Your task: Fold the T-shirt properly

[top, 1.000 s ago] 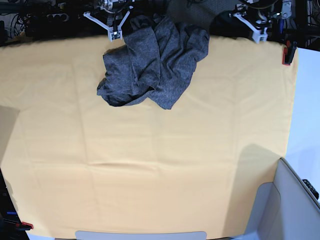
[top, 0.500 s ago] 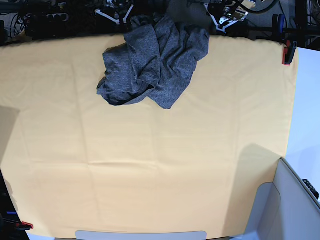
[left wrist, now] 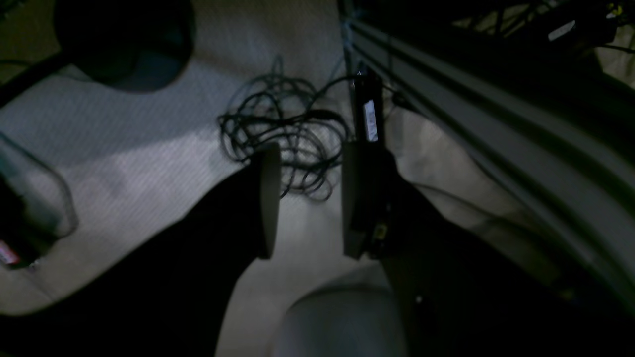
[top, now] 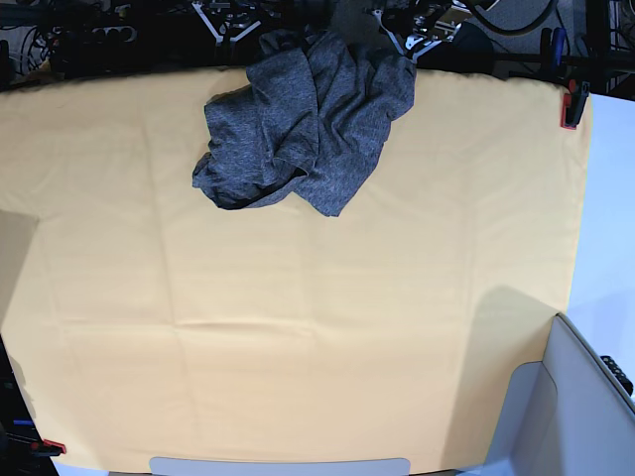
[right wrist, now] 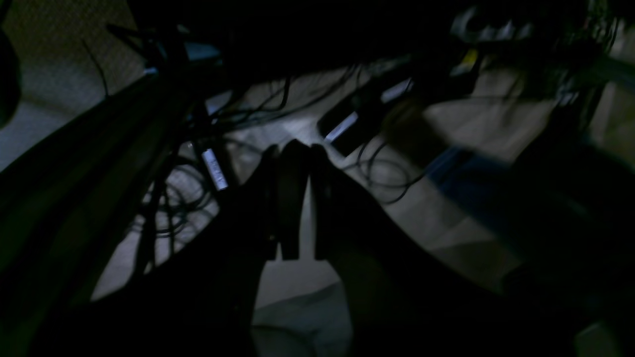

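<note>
- The T-shirt (top: 303,129) is seen bunched in a dark-grey heap at about 12 o'clock on the table, its upper edge spilling over the far rim; nothing of it is laid flat, so no fold is judged to have been made yet.
- The left gripper (left wrist: 307,198) is seen in its wrist view with the jaws spread and nothing between them; only floor and a tangle of cable (left wrist: 283,134) lie beyond.
- The right gripper (right wrist: 297,198) is seen with the jaws pressed almost together, no cloth being visible between them, though that view is dark.
- In the base view both grippers are found past the far edge, the left gripper at about 1 o'clock and the right gripper at about 11 o'clock, apart from the shirt.
- A slide off the far rim is judged possible if the overhanging part is tugged backward.
- A double layer or a sleeve may be caught instead of a single hem, since edges are hidden in the crumple.
- The yellow cloth (top: 298,327) covering the table may be pinched and dragged along with the thin knit.
- A red clamp (top: 569,107) is seen at 2 o'clock, another at 7 o'clock; a grey bin (top: 580,397) stands at 4 o'clock.
</note>
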